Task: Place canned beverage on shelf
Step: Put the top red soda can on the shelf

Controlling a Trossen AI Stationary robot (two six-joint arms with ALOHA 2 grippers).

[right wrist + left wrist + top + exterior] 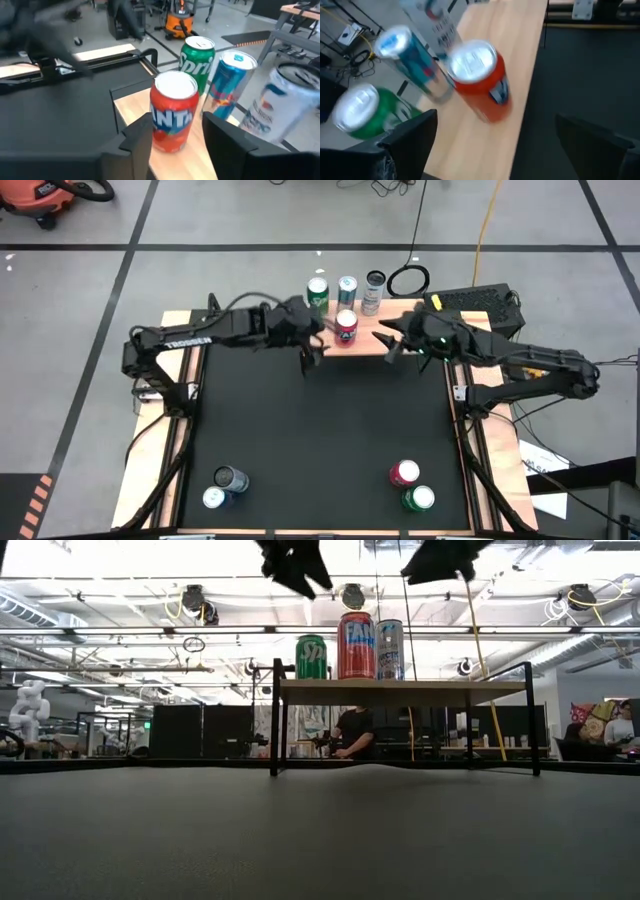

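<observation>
Nearest my right gripper [172,137], whose fingers are spread and empty, the red Fanta can [173,111] stands upright on the shelf [131,111]; my left gripper [308,345] hangs released beside it.

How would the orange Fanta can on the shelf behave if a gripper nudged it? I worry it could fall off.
The Fanta can stands upright on the shelf, taller than wide, so a high push would probably tip it and then it would roll. Its smooth wall likely slides on the wood. It stands near the plank's front edge, so a fall seems possible.
</observation>
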